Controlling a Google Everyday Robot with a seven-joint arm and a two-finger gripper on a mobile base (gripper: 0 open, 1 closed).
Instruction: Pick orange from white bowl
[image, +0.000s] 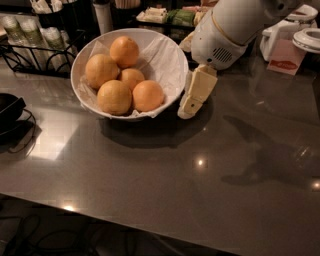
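End effector aslant beside white bowl

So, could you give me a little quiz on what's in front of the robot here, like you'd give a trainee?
1. How many oranges lie in the white bowl?
2. True or false: the gripper is inside the bowl.
3. Which fruit is nearest the gripper? A: the pinkish orange at the front, on the picture's right. B: the rearmost one. C: the leftmost one.

Key: 1: five. 2: false, it hangs just outside the rim, over the table. 3: A.
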